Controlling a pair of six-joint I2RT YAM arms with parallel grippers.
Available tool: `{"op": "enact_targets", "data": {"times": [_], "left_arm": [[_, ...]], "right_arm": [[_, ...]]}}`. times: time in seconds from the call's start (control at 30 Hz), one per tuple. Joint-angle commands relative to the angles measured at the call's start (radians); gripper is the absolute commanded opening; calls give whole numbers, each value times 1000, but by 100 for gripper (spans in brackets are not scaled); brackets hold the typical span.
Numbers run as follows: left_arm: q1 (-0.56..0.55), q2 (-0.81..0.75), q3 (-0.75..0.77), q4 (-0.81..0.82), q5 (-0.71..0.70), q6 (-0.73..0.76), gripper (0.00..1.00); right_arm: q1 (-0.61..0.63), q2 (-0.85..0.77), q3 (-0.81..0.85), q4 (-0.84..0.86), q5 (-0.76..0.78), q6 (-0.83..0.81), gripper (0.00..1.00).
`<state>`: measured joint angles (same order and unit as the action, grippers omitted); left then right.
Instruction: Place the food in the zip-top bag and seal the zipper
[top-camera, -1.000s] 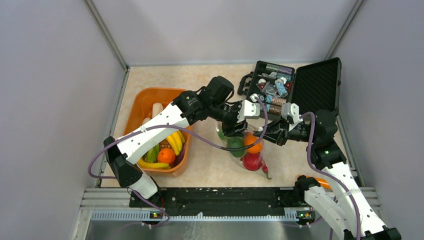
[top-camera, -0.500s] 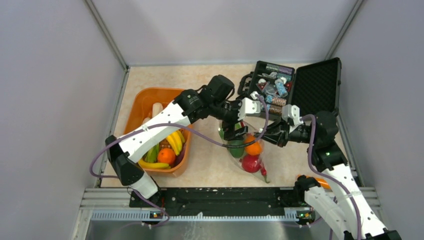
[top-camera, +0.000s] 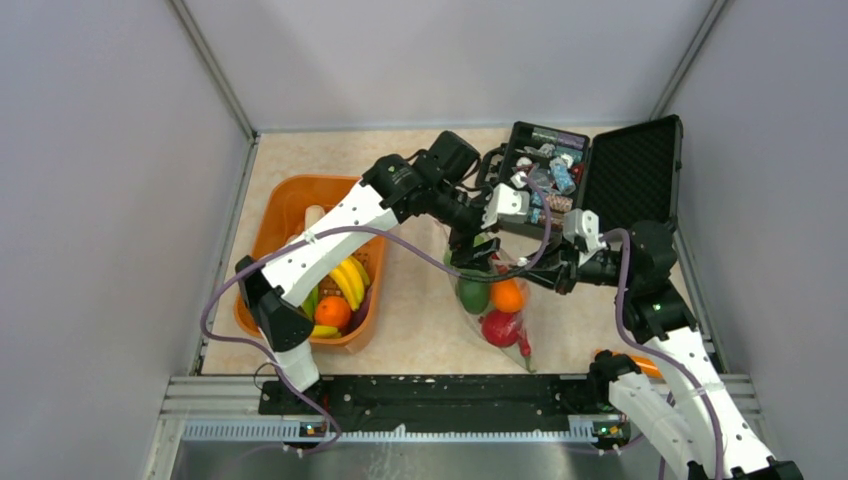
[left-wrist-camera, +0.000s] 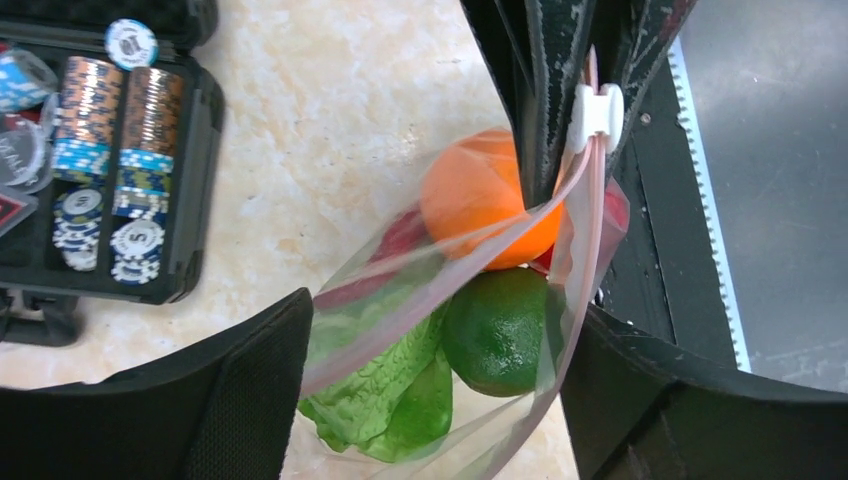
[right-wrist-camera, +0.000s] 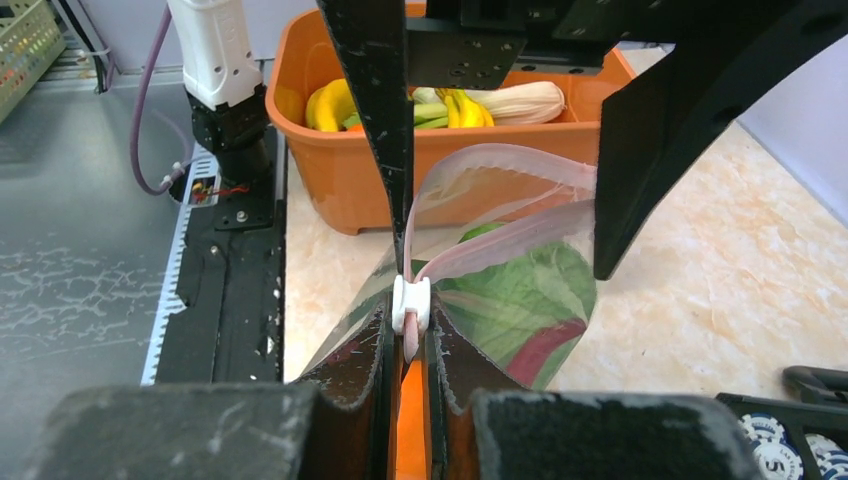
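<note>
The left gripper (left-wrist-camera: 445, 335) stands wide apart and holds nothing. Its two fingers straddle the mouth of the zip-top bag (left-wrist-camera: 350, 290) directly beneath it. Inside the bag lie an orange (left-wrist-camera: 470, 205), a lime (left-wrist-camera: 495, 330) and a leafy green piece (left-wrist-camera: 385, 400). Facing it, the right gripper (right-wrist-camera: 410, 335) is clenched on the bag's edge, just behind the white slider (right-wrist-camera: 411, 303) of the zipper (right-wrist-camera: 500, 155). Past the bag from that gripper, the orange tub (right-wrist-camera: 340, 170) holds more food, including bananas (right-wrist-camera: 330, 105). The left should probably close its fingers on the bag's mouth, with the right pinch held firm so that the zipper can be sealed.
</note>
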<state>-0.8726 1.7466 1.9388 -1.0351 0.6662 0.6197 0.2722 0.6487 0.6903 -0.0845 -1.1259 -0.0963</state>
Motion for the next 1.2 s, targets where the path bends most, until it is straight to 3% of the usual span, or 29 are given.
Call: {"op": "enact_targets", "data": {"times": [0.0,0.1,0.2,0.27,0.37,0.53,0.7,0.83,0.93,1.17], "left_arm": [[3,26,36,-109,52,51,78],[3,28,36,-102,41,50,68],[3,31,41,-88,39,40,50],[3,31,42,-79,35,31,46],[3,30,36,-61,22,11,33],[3,5,-2,8,-24,-47,2],[3,-72,-101,150,-121,-164,0],[0,-157,-205,277,-242,-283,0],[-9,-219,-262,324,-308,-326,0],[-49,-270,-289,341,-363,-363,0]], "right_arm": [[2,-9,64,28,-7,-33,0],[3,-10,63,29,-8,-32,0],[3,-11,64,25,-6,-31,0],[3,-14,62,24,-3,-31,0],[3,-18,58,25,0,-30,0],[3,-19,50,40,17,-16,0],[3,-32,35,59,81,35,2],[3,-53,22,52,197,81,36],[4,-66,10,48,259,131,48],[3,-46,-28,155,241,200,56]]}}
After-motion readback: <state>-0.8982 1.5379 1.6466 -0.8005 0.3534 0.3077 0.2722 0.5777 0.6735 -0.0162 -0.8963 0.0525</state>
